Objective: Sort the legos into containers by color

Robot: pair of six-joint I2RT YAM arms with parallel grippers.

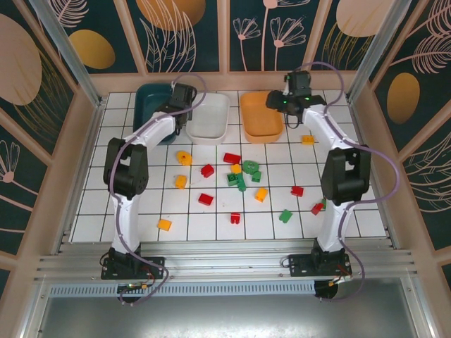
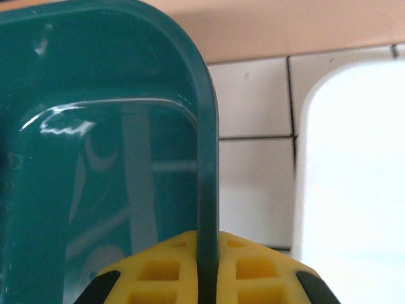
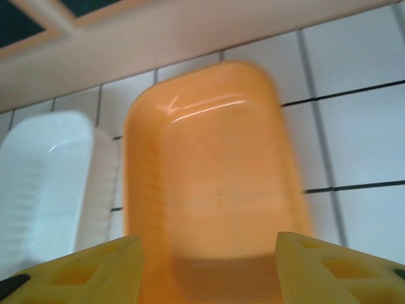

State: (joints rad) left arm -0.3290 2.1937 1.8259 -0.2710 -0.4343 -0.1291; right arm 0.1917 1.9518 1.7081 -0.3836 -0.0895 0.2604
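Note:
Three containers stand in a row at the back: dark teal, white and orange. My left gripper is shut on the right rim of the teal container, one finger inside and one outside. My right gripper hangs open over the orange container, nothing between its fingers; that view is blurred. Legos lie scattered across the tiled table: red ones, a green cluster and yellow-orange ones.
More legos lie toward the front, such as an orange one, a green one and a red one. One orange lego sits right of the orange container. A raised wooden border runs along the back and sides of the table.

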